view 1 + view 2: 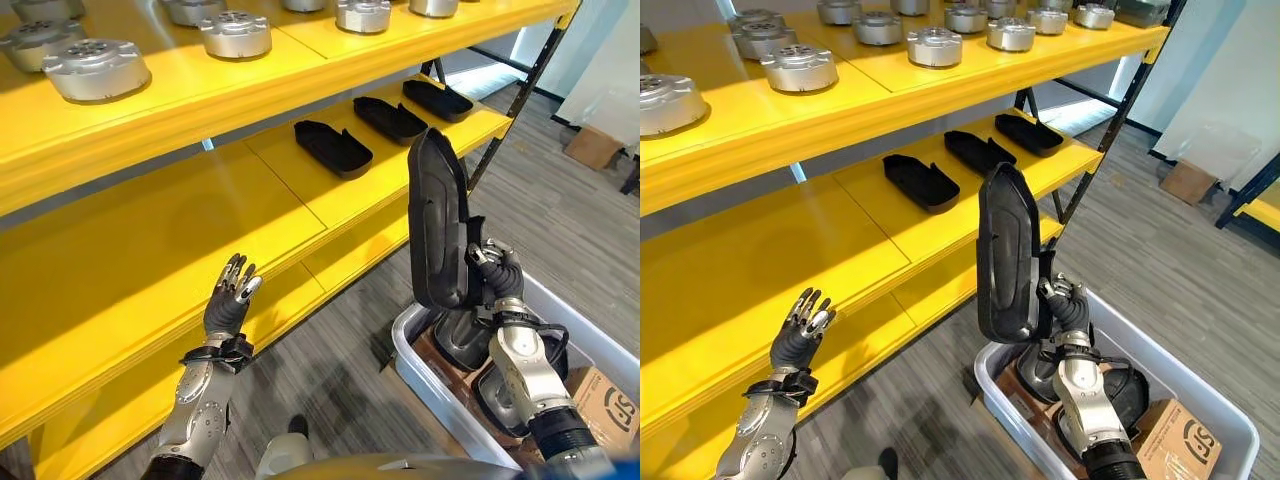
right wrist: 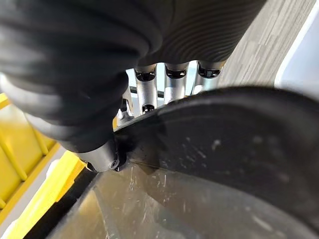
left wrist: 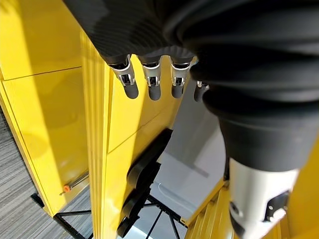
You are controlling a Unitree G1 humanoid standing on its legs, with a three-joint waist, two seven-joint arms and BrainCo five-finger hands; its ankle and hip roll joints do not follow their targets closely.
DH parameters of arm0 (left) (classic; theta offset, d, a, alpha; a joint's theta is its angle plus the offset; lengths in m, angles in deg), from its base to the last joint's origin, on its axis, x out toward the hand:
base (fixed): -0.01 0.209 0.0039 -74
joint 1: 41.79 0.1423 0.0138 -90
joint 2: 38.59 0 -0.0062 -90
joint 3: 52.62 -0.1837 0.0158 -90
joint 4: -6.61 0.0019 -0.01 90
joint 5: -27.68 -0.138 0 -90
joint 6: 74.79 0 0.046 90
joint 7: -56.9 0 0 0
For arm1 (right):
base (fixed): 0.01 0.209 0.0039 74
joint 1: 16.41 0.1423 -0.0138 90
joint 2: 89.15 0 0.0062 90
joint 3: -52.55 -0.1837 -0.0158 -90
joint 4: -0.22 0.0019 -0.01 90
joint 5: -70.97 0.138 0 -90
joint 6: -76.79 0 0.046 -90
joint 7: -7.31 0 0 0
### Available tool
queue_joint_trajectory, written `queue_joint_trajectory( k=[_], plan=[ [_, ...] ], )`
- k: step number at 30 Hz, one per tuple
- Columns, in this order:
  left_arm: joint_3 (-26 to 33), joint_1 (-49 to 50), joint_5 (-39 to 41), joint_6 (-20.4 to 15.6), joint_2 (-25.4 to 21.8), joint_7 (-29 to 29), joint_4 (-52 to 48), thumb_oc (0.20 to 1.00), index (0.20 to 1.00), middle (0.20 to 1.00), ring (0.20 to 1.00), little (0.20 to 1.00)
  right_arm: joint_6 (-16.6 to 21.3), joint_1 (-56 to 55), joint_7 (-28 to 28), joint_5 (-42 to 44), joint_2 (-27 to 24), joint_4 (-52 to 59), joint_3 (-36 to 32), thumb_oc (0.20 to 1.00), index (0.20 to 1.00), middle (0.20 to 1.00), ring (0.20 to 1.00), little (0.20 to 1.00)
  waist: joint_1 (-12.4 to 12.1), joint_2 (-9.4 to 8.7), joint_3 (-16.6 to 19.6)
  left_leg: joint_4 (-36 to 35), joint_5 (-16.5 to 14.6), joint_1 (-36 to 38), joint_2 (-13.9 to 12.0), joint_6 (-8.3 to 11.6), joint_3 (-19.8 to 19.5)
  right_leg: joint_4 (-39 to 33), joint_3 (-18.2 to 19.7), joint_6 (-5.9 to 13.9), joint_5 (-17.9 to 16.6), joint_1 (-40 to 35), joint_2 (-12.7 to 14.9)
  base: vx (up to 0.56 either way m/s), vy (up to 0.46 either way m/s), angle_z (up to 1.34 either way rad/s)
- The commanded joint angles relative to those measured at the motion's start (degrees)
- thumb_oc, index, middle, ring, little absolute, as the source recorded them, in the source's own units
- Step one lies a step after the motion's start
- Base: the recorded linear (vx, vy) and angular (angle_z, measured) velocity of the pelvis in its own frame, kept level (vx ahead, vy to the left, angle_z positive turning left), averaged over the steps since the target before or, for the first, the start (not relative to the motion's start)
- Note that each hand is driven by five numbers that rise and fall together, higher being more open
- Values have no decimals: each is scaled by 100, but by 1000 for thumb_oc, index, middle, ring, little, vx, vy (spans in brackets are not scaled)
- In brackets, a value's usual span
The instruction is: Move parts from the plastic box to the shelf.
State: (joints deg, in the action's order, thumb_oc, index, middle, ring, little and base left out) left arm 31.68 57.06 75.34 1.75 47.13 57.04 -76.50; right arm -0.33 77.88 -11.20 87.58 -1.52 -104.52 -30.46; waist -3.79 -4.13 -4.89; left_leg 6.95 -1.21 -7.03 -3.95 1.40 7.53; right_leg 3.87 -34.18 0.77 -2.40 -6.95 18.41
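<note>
Grey floor beside me

Wood-grain grey flooring [image 1: 560, 210] runs to pale walls [image 1: 1220, 90]; a cardboard box [image 1: 592, 146] sits on it, daylight gleaming nearby.

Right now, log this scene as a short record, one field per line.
held part: black part, upright, lifted above the plastic box
right hand: right hand, fingers curled round the part's lower edge
left hand: left hand, open, raised in front of the yellow shelf, holding nothing
plastic box: plastic box, on the floor, more dark parts and a cardboard carton inside
middle shelf: yellow shelf, three black parts lying in a row
upper shelf: silver round parts
</note>
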Motion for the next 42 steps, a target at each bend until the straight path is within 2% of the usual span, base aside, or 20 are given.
queue_joint_trajectory(
  k=[1, 3, 4, 11, 18, 20, 21, 22, 24, 25, 26, 27, 29, 30, 33, 37, 42],
  plan=[
    [44, -119, -262, -334, 60, -7, -232, 1000, 1000, 1000, 1000, 1000, 330, 251, -8, 6, -300, 32, -266, 200, 200, 200, 200, 200, -146, 285, 182, -999, 294, 564, -434, 247, -9, 270, -183, 895, 52, 184, 227, 33, 97, 12],
    [49, -121, -266, -335, 50, -3, -248, 1000, 1000, 1000, 1000, 1000, 324, 262, -9, 9, -288, 15, -257, 200, 200, 200, 200, 200, -155, 261, 190, -1018, 268, 558, -347, 204, -25, 245, -195, 947, -17, 165, 285, 43, 118, 18],
    [52, -103, -297, -338, 50, 14, -272, 1000, 1000, 1000, 1000, 1000, 301, 283, -31, 17, -261, -33, -236, 200, 200, 200, 200, 200, -213, 224, 198, -1030, 214, 530, -195, 136, -78, 202, -236, 1023, -151, 118, 390, 64, 191, 22],
    [123, -93, -360, -362, 20, 86, -290, 1000, 1000, 1000, 1000, 1000, 227, 328, -21, -1, -155, -90, -144, 200, 200, 200, 200, 200, -358, 87, 244, -1131, 104, 454, 300, -70, -275, 92, -329, 1302, -655, 60, 731, 47, 154, 28],
    [128, -154, -426, -393, -16, 125, -370, 1000, 1000, 1000, 1000, 1000, 191, 372, -66, 31, -78, -132, -121, 200, 200, 200, 200, 200, -486, -30, 189, -1172, -17, 357, 661, -235, -413, 44, -293, 1405, -1050, 106, 966, 44, 155, 18],
    [53, -270, -493, -373, -65, 130, -308, 1000, 1000, 1000, 1000, 1000, 209, 359, -73, 58, -33, -136, -109, 200, 200, 200, 200, 200, -445, -45, 128, -1191, -68, 405, 774, -354, -494, 599, -48, 1355, -982, 287, 1068, 56, 289, 14],
    [-43, -370, -506, -376, -124, 131, -273, 1000, 1000, 1000, 1000, 1000, 218, 323, -44, 100, -9, -102, -75, 200, 200, 200, 200, 200, -306, -40, 13, -1195, 7, 453, 834, -472, -556, 972, 524, 1168, -1049, 642, 991, 13, 229, 29],
    [-87, -414, -531, -390, -160, 129, -264, 1000, 1000, 1000, 1000, 1000, 230, 298, -21, 105, -9, -86, -56, 200, 200, 200, 200, 200, -195, 3, -26, -1195, 23, 497, 814, -486, -645, 1061, 923, 1096, -975, 795, 803, -22, 179, 38],
    [-155, -487, -559, -383, -208, 81, -225, 1000, 1000, 1000, 1000, 1000, 255, 225, 56, 182, -43, -6, -60, 200, 200, 200, 200, 200, 51, 92, -81, -1195, 81, 569, 724, -512, -784, 1287, 1903, 831, -451, 1222, 68, 9, 62, 23],
    [-155, -491, -559, -383, -206, 80, -224, 1000, 1000, 1000, 1000, 1000, 254, 227, 57, 183, -46, -5, -62, 200, 200, 200, 200, 200, 38, 98, -71, -1195, 92, 549, 713, -507, -770, 1286, 1915, 818, -463, 1249, 57, 32, 19, 40],
    [-192, -496, -603, -353, -228, 14, -214, 1000, 1000, 1000, 1000, 1000, 295, 95, 166, 247, -70, 38, -80, 200, 200, 200, 200, 200, 211, 123, -113, -1195, 148, 615, 674, -513, -947, 1354, 2534, 614, 147, 1475, -736, 28, -10, 47],
    [-191, -478, -604, -339, -223, -22, -228, 1000, 1000, 1000, 1000, 1000, 316, 28, 206, 277, -80, 55, -102, 200, 200, 200, 200, 200, 266, 111, -130, -1195, 148, 637, 692, -514, -1022, 1355, 2699, 574, 334, 1521, -975, 25, -19, 53],
    [-207, -419, -625, -331, -200, -104, -256, 1000, 1000, 1000, 1000, 1000, 361, -107, 267, 337, -78, 56, -161, 200, 200, 200, 200, 200, 417, 74, -123, -1195, 207, 605, 741, -512, -1175, 1197, 3130, 515, 411, 1672, -1469, -14, -61, 83],
    [-211, -334, -606, -346, -197, -151, -292, 1000, 1000, 1000, 1000, 1000, 402, -202, 288, 357, -104, 39, -201, 200, 200, 200, 200, 200, 498, 13, -152, -1195, 219, 606, 824, -486, -1307, 776, 3475, 504, 294, 1724, -1720, -12, -78, 84],
    [-178, -245, -620, -361, -151, -176, -299, 1000, 1000, 1000, 1000, 1000, 405, -328, 316, 343, -104, -19, -269, 200, 200, 200, 200, 200, 516, -43, -84, -1195, 194, 680, 846, -450, -1331, 425, 3417, 521, 301, 1362, -1668, 21, -83, 52],
    [-77, -66, -548, -352, -105, -170, -357, 1000, 1000, 1000, 1000, 1000, 407, -430, 335, 366, -116, -6, -363, 200, 200, 200, 200, 200, 496, -30, 26, -1195, 149, 739, 808, -426, -1311, 260, 3163, 547, 278, 1189, -1572, 43, -72, 32],
    [10, 33, -558, -298, -74, -185, -306, 1000, 1000, 1000, 1000, 1000, 406, -495, 394, 378, -171, -28, -489, 200, 200, 200, 200, 200, 469, -31, 227, -1195, 100, 839, 709, -344, -1373, 21, 2962, 486, 346, 899, -1502, 43, -84, 23]
  ],
)
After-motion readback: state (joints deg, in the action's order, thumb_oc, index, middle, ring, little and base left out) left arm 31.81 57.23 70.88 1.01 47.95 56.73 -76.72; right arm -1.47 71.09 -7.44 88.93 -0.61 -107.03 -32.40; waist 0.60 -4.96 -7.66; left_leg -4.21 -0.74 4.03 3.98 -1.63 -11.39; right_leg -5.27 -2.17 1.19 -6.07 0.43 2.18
